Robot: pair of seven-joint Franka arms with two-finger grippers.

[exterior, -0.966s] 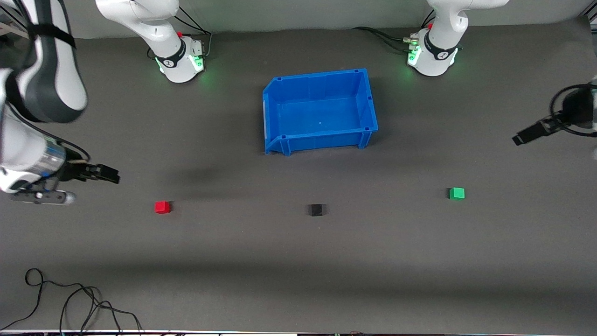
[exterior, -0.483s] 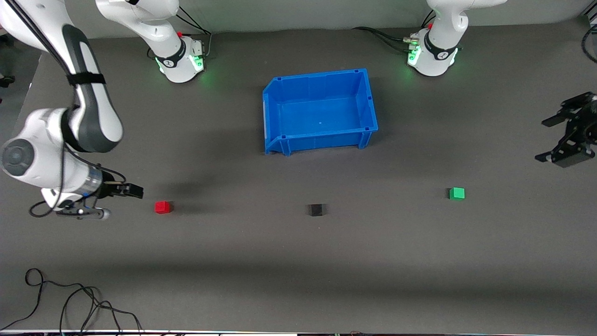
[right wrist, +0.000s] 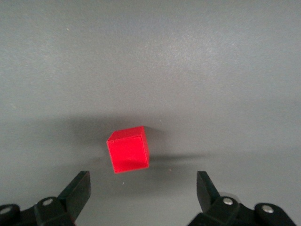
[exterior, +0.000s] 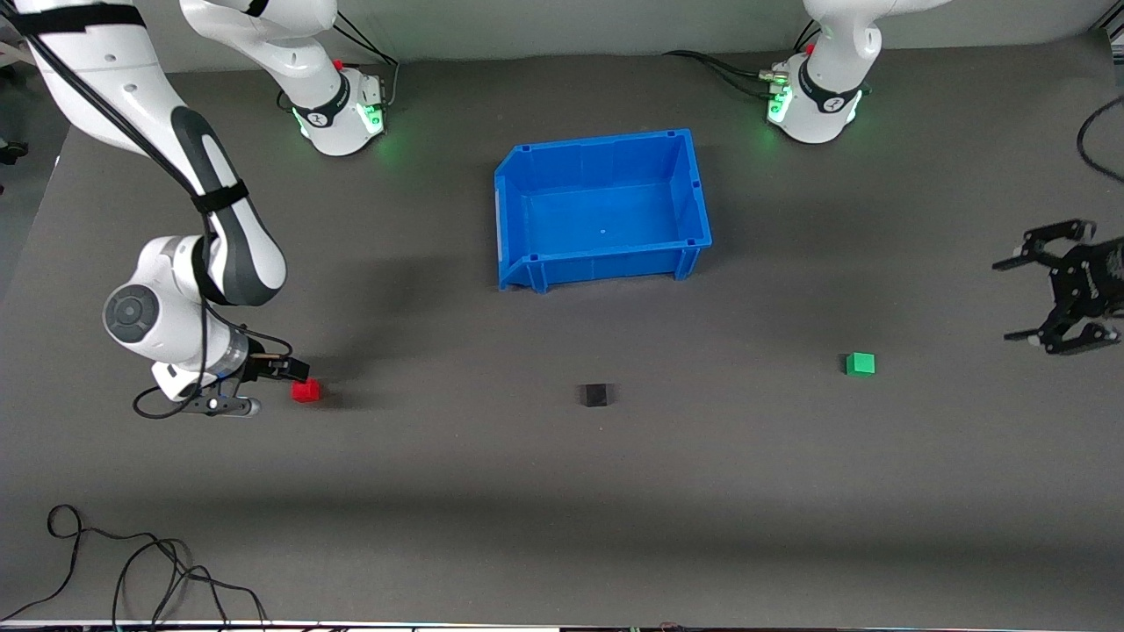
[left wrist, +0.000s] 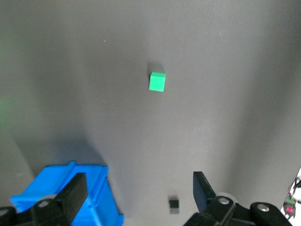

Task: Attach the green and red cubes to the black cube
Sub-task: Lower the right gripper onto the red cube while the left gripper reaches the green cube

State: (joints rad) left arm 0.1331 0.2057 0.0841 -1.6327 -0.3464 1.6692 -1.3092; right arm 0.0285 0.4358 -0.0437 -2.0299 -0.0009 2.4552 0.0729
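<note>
Grey tabletop: right tool, wide open and empty, beside red cube; left tool, open and empty, over the left arm's edge.

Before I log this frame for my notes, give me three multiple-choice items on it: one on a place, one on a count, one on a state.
1. Where does the black cube lie?
A. in the blue bin
B. on the table, nearer the front camera than the bin
C. on top of the green cube

2. How many small cubes are on the table?
A. two
B. three
C. four

3. How are the right gripper fingers set at the red cube?
A. open, not closed on it
B. shut on it
C. lifting it off the table

Answers: 1 B, since it sits on bare table lower in the front view than the bin. 2 B: red, black and green. 3 A, since the right wrist view shows the fingers spread wide, with the cube resting on the table clear of them.
</note>
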